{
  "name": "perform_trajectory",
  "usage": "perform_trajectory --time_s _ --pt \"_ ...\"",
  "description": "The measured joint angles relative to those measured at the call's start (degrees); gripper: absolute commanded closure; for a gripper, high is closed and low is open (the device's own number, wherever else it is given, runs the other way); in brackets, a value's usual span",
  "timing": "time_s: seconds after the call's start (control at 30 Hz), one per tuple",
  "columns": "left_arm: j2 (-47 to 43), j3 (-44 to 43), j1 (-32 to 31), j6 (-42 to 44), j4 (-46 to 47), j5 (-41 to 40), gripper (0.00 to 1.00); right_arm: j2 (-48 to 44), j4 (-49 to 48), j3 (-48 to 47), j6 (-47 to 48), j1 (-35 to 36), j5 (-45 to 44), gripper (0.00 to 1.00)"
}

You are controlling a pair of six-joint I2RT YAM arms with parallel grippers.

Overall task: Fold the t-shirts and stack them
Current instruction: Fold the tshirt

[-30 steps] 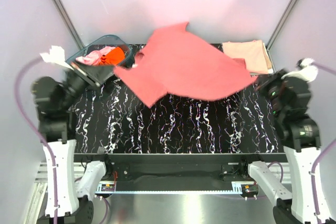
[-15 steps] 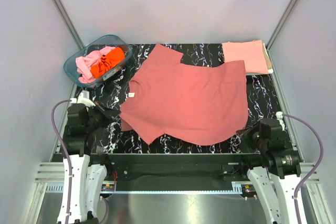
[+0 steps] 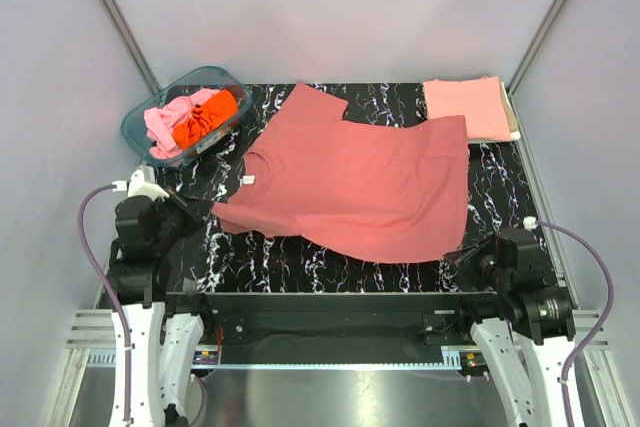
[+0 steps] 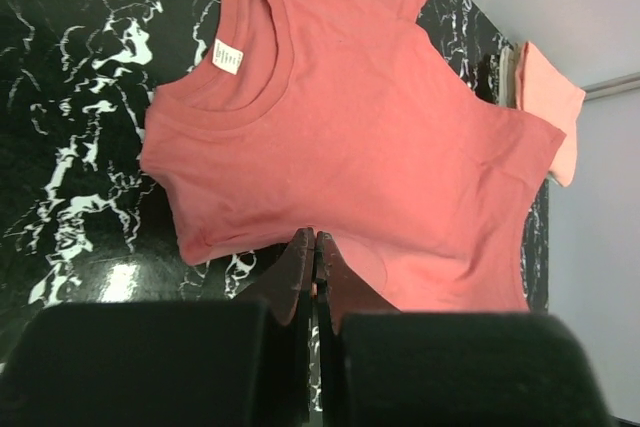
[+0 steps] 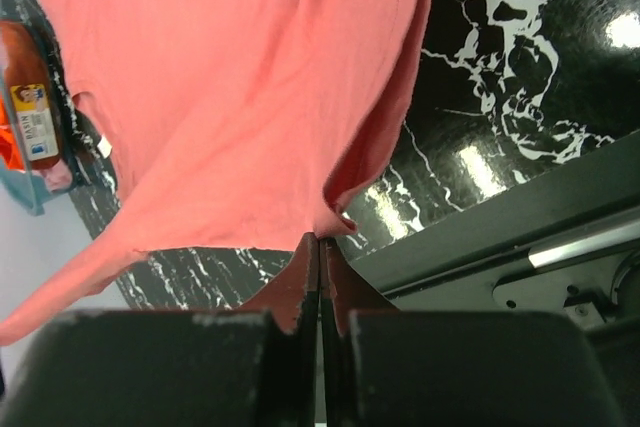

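Note:
A brick-red t-shirt (image 3: 355, 187) lies partly on the black marbled table (image 3: 300, 259), its near edge held up in the air, its neck and white label (image 3: 248, 180) to the left. My left gripper (image 3: 203, 211) is shut on its near left corner, pinching the cloth edge at the fingertips (image 4: 315, 238). At the near right, my right gripper (image 3: 459, 255) is shut on the other hem corner (image 5: 335, 217), which curls up at the jaws. A folded salmon-pink t-shirt (image 3: 466, 107) rests at the back right. Pink (image 3: 165, 122) and orange (image 3: 205, 115) t-shirts sit bunched in the tub.
The translucent teal tub (image 3: 140, 132) stands at the back left corner. The table's near edge and metal frame (image 3: 320, 299) run just below both grippers. Bare marbled surface shows along the front and left of the red shirt.
A second ago the red shirt was billowing in the air between raised arms. Both arms have come down toward the near edge, laying part of it on the table; the left corner has since been drawn further left.

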State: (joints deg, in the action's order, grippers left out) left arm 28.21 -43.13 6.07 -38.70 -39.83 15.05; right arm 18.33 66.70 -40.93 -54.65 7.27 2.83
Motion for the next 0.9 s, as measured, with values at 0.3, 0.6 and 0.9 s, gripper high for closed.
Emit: perform_trajectory --time_s 0.3,0.6,0.9 --pt "-4.8 1.4 0.0 4.0 -1.7 -5.4 1.0 -1.1 2.2 -3.8 0.7 0.0 3.5 1.0" --pt "8.9 4.0 0.0 5.0 4.3 0.5 1.0 6.6 -1.8 1.0 2.6 0.0 4.1 1.0" --pt "31.2 0.4 -1.3 8.2 11.2 6.5 1.0 15.2 -9.0 3.1 3.4 0.0 -1.4 1.0"
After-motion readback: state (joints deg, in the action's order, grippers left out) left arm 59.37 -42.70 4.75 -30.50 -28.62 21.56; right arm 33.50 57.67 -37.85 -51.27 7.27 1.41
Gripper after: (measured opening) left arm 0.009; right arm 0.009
